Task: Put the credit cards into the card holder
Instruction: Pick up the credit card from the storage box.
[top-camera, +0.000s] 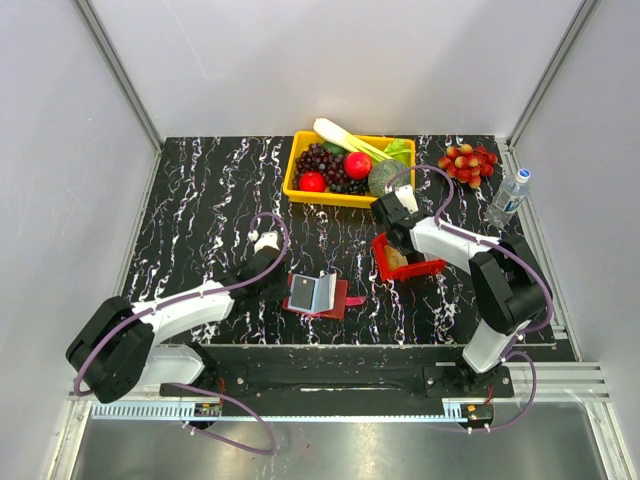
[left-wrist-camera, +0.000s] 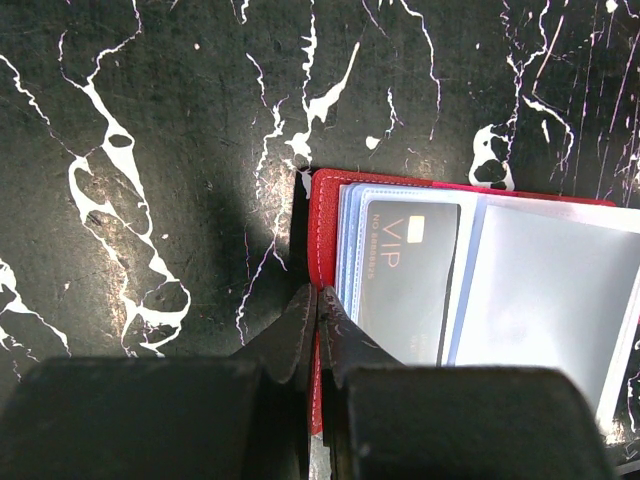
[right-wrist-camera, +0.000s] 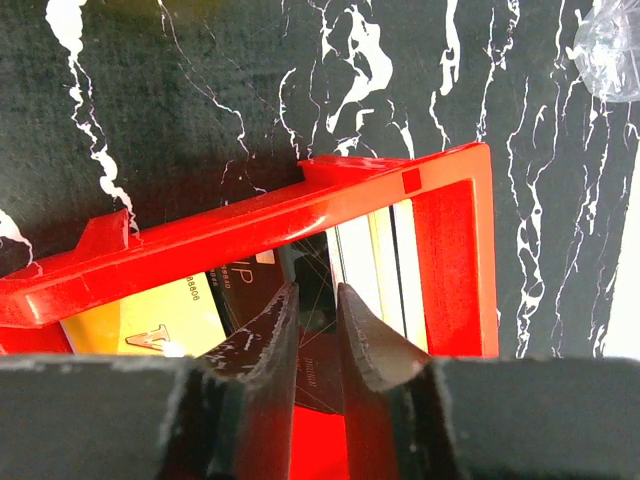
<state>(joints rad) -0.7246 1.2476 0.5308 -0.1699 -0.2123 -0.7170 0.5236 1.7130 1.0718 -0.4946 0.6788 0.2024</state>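
The card holder (top-camera: 318, 296) lies open on the black marbled table (top-camera: 200, 200), in front of the two arms and a little left of centre. Its dark red cover is down and its pale clear sleeves face up. A black card marked VIP (left-wrist-camera: 405, 275) sits in the left sleeve.

The left tool (left-wrist-camera: 317, 300) has its fingers pressed together with no gap. The tips rest right at the left edge of the holder's red cover.

Over to the right, the other credit cards (right-wrist-camera: 150, 318) are in a bright red tray (right-wrist-camera: 300, 215), just beside the holder. There is a tan-orange one, a dark one and some whitish ones leaning against the tray's end wall.

The right tool (right-wrist-camera: 317, 295) reaches down into that tray. Its fingers stand a narrow slot apart with the dark card (right-wrist-camera: 250, 290) showing in the gap. I cannot tell whether they actually pinch it.

A yellow bin (top-camera: 292, 180) of fruit and vegetables stands behind, and a water bottle (top-camera: 510, 195) is near the right wall.
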